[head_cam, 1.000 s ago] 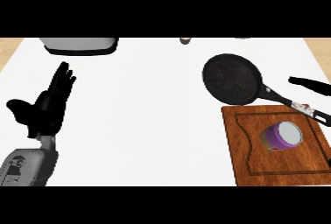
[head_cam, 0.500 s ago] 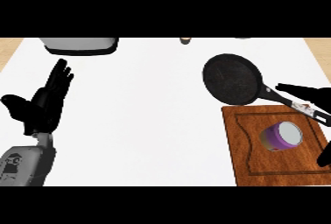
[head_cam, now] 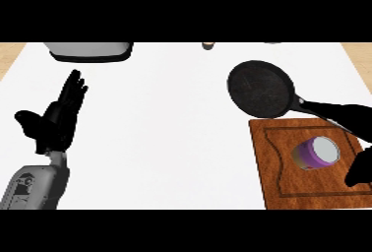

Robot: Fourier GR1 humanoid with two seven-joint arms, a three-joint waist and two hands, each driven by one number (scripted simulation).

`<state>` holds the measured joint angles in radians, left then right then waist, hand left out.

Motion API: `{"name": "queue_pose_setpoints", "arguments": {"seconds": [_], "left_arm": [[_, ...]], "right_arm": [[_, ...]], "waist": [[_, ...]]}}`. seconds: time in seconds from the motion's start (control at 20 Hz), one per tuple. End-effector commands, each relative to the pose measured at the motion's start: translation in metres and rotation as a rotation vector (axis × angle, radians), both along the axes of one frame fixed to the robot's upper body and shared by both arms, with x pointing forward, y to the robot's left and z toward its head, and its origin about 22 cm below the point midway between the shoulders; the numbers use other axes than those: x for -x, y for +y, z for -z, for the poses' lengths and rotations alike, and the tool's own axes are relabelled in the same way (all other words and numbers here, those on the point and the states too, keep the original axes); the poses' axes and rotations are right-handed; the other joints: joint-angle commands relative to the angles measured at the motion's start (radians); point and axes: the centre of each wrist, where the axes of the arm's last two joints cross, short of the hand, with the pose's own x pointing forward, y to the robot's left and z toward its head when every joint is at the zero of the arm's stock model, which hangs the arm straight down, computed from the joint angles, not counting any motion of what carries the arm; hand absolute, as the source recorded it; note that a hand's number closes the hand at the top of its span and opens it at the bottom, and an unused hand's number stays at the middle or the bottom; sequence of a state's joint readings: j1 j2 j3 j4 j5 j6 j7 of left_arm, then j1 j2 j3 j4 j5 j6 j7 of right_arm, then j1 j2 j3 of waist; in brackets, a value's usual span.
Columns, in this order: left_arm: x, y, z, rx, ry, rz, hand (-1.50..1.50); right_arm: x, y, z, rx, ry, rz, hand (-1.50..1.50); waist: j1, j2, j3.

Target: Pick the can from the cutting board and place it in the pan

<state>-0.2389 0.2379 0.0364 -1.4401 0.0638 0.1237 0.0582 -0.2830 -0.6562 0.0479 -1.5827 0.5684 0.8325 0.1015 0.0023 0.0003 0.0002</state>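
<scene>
Right hand (head_cam: pixel 355 118) fingers (head_cam: pixel 330 109) spread apart, thumb near side, bracketing can (head_cam: pixel 317 152) on cutting board (head_cam: pixel 276 162), no contact yet. Pan (head_cam: pixel 262 88) just beyond. Left hand (head_cam: pixel 54 120) resting open, far left of table (head_cam: pixel 167 128).

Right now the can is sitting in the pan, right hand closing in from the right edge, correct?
Not quite. The head view shows the can lying on the cutting board, while the pan holds nothing. The right hand does come in from the right edge, near the can.
</scene>
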Motion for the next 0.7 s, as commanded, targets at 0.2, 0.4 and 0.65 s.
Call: {"name": "queue_pose_setpoints", "arguments": {"seconds": [0.2,0.4,0.65], "left_arm": [[0.014,0.005,-0.008,-0.013,0.005,-0.009,0.0],[0.01,-0.01,-0.01,0.004,-0.009,-0.004,0.0],[-0.004,0.015,0.002,-0.004,-0.003,0.003,0.0]], "right_arm": [[-0.008,0.024,0.02,0.072,0.032,-0.01,-1.5],[-0.003,0.014,0.024,0.082,0.077,-0.025,-1.5],[-0.02,0.022,0.041,0.083,0.102,-0.035,-1.5]], "waist": [[0.002,-0.001,0.0],[-0.001,-0.001,0.0],[0.0,0.001,0.0]]}}
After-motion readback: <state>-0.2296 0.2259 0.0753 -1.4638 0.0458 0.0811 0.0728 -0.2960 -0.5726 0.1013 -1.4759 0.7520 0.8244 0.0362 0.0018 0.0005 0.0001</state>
